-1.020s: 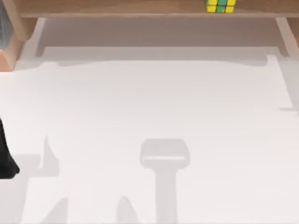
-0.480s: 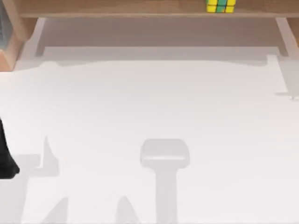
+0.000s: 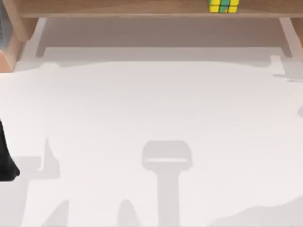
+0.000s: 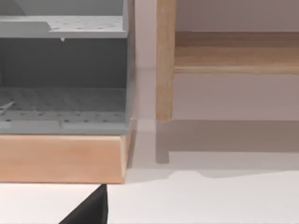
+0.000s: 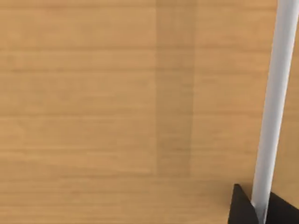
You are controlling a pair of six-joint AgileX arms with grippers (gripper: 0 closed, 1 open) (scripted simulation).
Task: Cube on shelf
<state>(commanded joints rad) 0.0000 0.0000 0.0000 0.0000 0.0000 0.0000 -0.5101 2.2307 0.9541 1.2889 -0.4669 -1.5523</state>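
Observation:
The cube (image 3: 223, 5), yellow and green with dark grid lines, rests on the shelf (image 3: 118, 7), right of its middle. The shelf is a long light-brown board across the far side of the table, on pale side supports (image 3: 289, 37). My left arm (image 3: 5, 158) is parked at the table's left edge, and a dark part of its gripper (image 4: 91, 211) shows in the left wrist view, facing the shelf's support (image 4: 164, 70). The right wrist view looks onto a wooden surface (image 5: 93, 102) and a white strip (image 5: 275, 102), with a dark part of the right gripper (image 5: 243, 209) at the corner.
A grey perforated rack (image 4: 60, 74) on a wooden base (image 4: 60, 156) stands at the far left beside the shelf's support. The white table (image 3: 151, 109) carries only shadows, one broad at the near right corner.
The small shadow at the table's right edge slid toward the shelf, and a broad shadow has appeared at the near right corner. Cube and left arm have not moved.

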